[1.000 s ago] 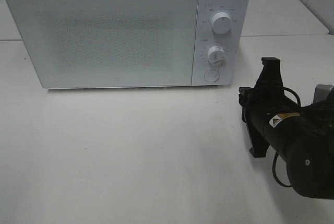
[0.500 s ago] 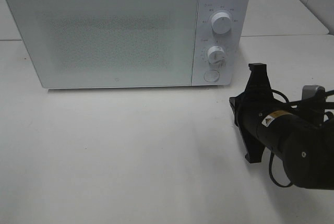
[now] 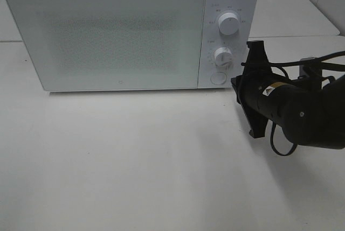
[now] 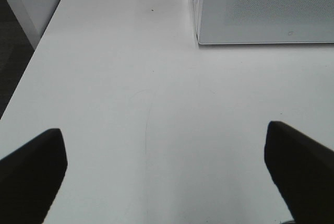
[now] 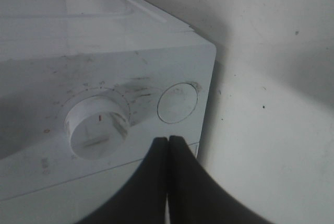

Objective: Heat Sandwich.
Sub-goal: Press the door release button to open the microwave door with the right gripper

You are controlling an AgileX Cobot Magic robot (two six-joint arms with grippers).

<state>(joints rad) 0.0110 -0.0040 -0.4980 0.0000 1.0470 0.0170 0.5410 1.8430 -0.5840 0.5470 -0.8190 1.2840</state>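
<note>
- sandwich: not showing in any view; can't tell where it's sitting.
- microwave (image 3: 129, 32): boxy white shell w/ rounded edges, standing toward the back of the table. Its door (image 3: 108, 37) is sitting flush and closed, a flat pale panel w/ a fine speckled dot pattern that's blocking any look inside.
- control strip at the door's right: upper knob (image 3: 229, 25) and lower knob (image 3: 222, 57), both round white cylinders ringed by tiny printed marks, w/ a flat round button (image 3: 218, 78) sitting under them. Wrist view is showing grey smudges on the panel around the lower knob.
- right gripper (image 5: 168, 143): two matte black tapered fingers pressing together, jaws closed on nothing, pointing at the panel near the round button; can't tell if it's touching.
- right arm: black, glossy, tube-shaped body, carrying a small yellow warning label (image 3: 268, 86), w/ a thin black cable (image 3: 280, 150) looping below it.
- left gripper (image 4: 164, 132): blunt black fingers standing wide apart, holding nothing, hanging over bare table near the microwave's left front corner.
- table (image 3: 135, 161): smooth matte white top w/ a faint curved hairline scratch.
</note>
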